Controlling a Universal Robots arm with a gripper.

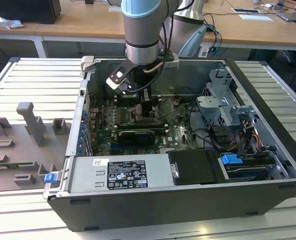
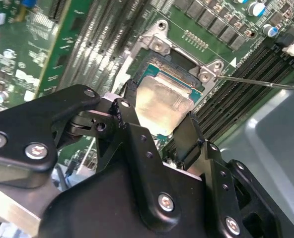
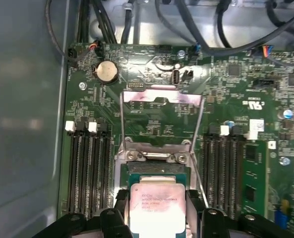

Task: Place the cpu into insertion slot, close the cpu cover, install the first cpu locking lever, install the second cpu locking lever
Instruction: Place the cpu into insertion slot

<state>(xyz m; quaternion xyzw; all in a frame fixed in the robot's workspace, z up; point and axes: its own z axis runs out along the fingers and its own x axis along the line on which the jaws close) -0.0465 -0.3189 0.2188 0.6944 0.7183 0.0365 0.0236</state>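
1. Now, in the exterior view, the arm (image 1: pixel 142 35) reaches straight down into the open computer case (image 1: pixel 268 95) on the slatted desk (image 1: pixel 33 85). This puts the fingers (image 1: pixel 147 107) low over the motherboard (image 1: pixel 178 131). The vertical approach probably keeps the arm clear of the case walls. Whether the fingers are apart or together cannot be told from this side.

2. In the second wrist view, the fingers (image 2: pixel 124 111) are clamped on the cpu (image 2: pixel 162 101), one on each of two opposite edges, with its silvery top up. Holding it by the edges likely leaves the underside free to meet the contacts. The insertion slot (image 2: pixel 174 62) lies under the fingers and just beyond them. I cannot tell if the chip already rests in it. A thin locking lever (image 2: pixel 258 82) juts out beside the fingers, swung clear of the slot.

3. In the first wrist view, the cpu (image 3: pixel 154 206) sits between the fingers (image 3: pixel 192 198), and the insertion slot (image 3: pixel 154 168) is just beyond them. Farther beyond the fingers, the cpu cover (image 3: pixel 162 97) is folded right back, and green board shows through its window. It seems to stand open so the chip has a free way down. The cover is not yet closed.
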